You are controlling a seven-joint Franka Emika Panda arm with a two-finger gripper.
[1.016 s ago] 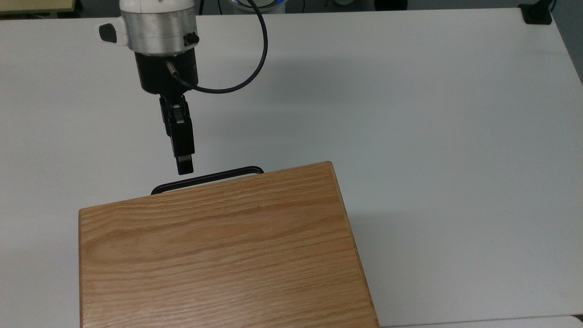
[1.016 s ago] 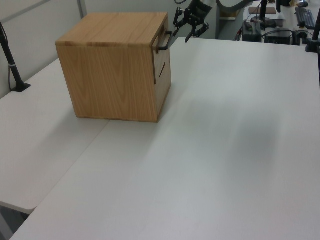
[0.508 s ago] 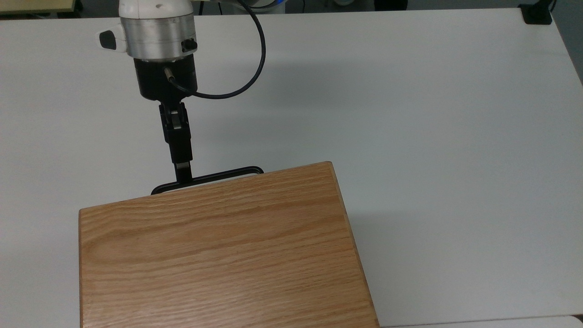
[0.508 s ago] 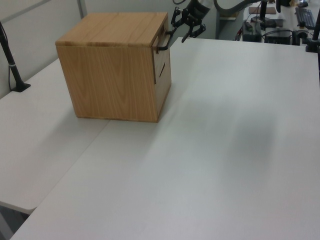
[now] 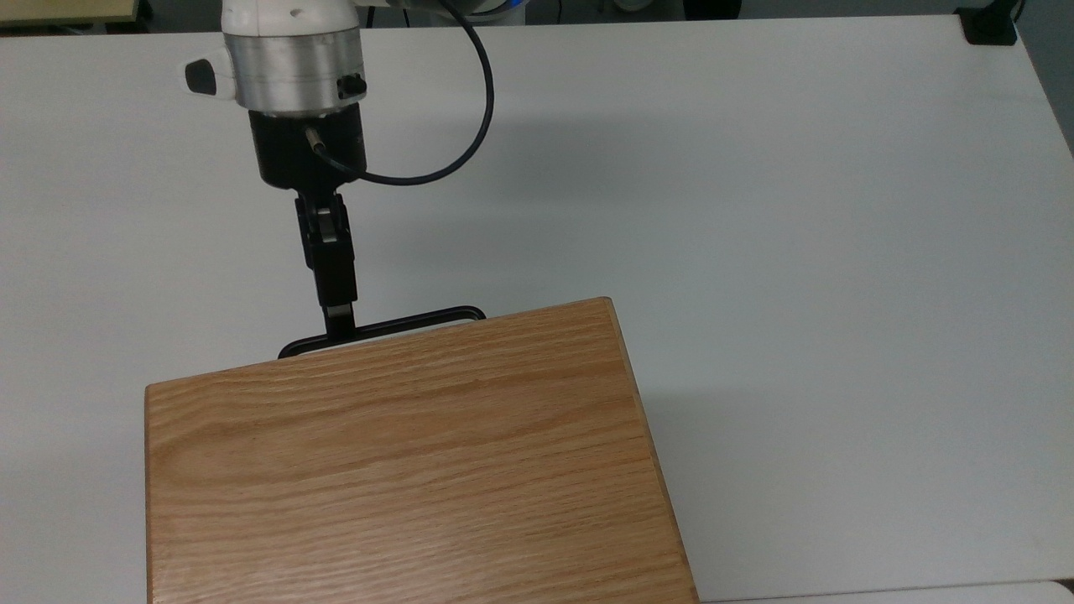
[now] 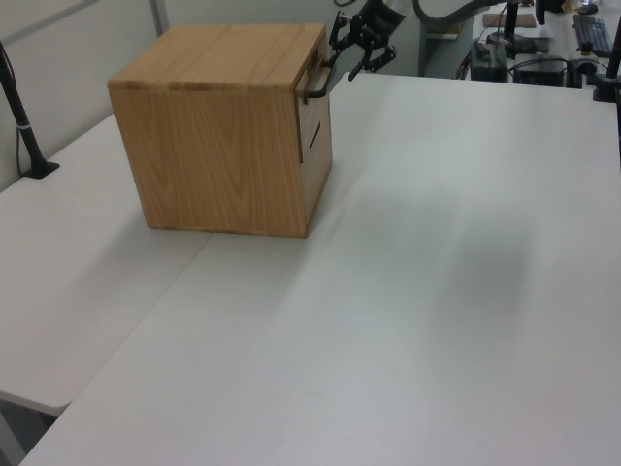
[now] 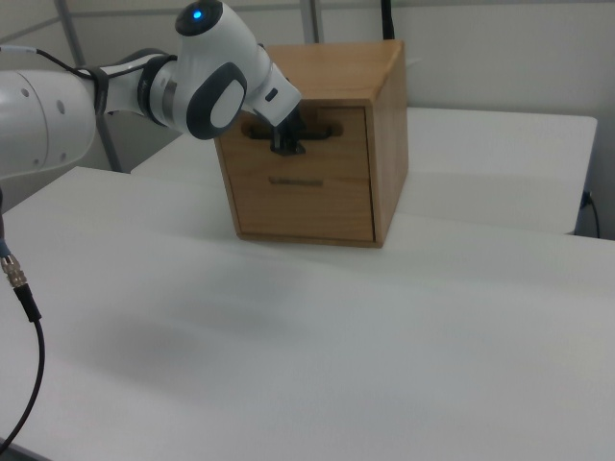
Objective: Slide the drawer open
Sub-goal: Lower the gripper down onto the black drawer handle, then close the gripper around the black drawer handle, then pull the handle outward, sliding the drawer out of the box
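Observation:
The oak cabinet point(image 5: 403, 470) stands on the white table point(image 5: 755, 210). Its top drawer point(image 7: 332, 144) sits shut, flush with the cabinet front. The drawer's thin black bar handle point(image 5: 419, 322) sticks out past the cabinet's top edge in the top view. My gripper point(image 5: 338, 323) has reached the handle near the top view's left end of the bar. In the left view the gripper point(image 6: 342, 60) looks open, with one finger above and one below the handle point(image 6: 315, 83). In the right view the gripper point(image 7: 288, 142) covers the middle part of the handle point(image 7: 322, 130).
A lower drawer front with a slot point(image 7: 298, 181) sits under the top drawer. A black post point(image 6: 21, 116) is clamped at the left view's left table edge. Desks with equipment point(image 6: 543, 49) stand behind the table. The arm's cable point(image 5: 470, 109) loops beside the wrist.
The gripper has come forward from just short of the handle until its tips sit at the bar. Over the last half second it moved only a little. The drawer has not moved.

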